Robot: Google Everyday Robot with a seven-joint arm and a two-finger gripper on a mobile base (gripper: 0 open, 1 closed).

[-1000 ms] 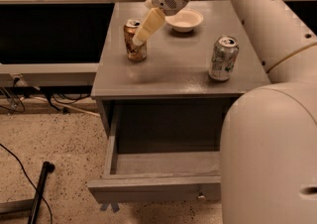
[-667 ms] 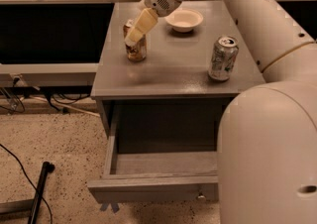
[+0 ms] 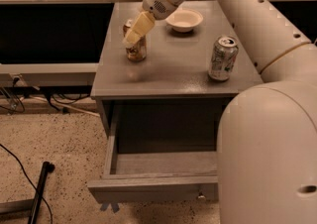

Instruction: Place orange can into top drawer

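The orange can stands upright on the left part of the grey cabinet top. My gripper reaches down from the upper right and its pale fingers cover the can's top and upper side. The lower half of the can shows below them. The top drawer is pulled open below the cabinet top, its inside bare, its front panel facing me with a small knob near my arm's edge.
A silver-green-white can stands on the right of the cabinet top. A white bowl sits at the back. My large white arm fills the right side. A black rod and cables lie on the speckled floor at left.
My gripper has hardly moved and is still at the orange can's top. The can, bowl and drawer have not moved.
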